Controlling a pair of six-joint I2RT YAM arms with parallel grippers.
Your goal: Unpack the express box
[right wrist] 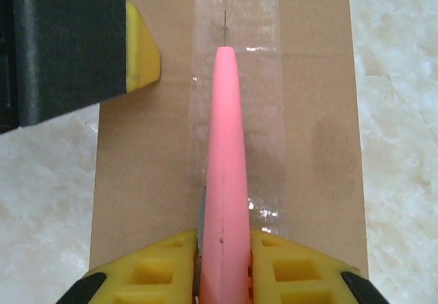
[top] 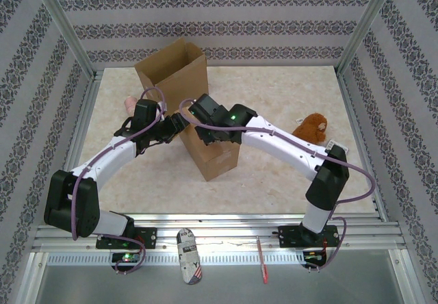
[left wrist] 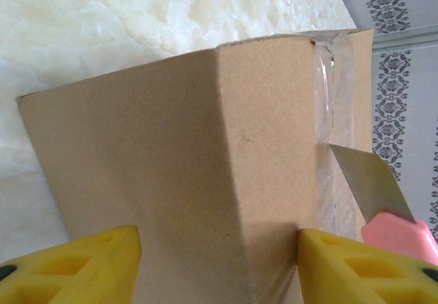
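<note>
The express box (top: 220,159) is a long brown cardboard box in the middle of the table, sealed by a strip of clear tape (right wrist: 263,78). My left gripper (top: 172,126) straddles one corner edge of the box (left wrist: 171,146). Its yellow fingers (left wrist: 75,266) press the cardboard on both sides. Beside it, my right gripper (top: 193,116) is shut on a pink utility knife (right wrist: 226,146). The knife lies along the taped seam of the box (right wrist: 150,167), and its steel blade (left wrist: 366,181) touches the tape.
A brown plush toy (top: 313,127) sits on the table at the right. A small pink thing (top: 129,103) lies left of the box. A printed can (top: 187,256) and a red pen (top: 261,257) rest on the front rail. Patterned walls and metal posts enclose the table.
</note>
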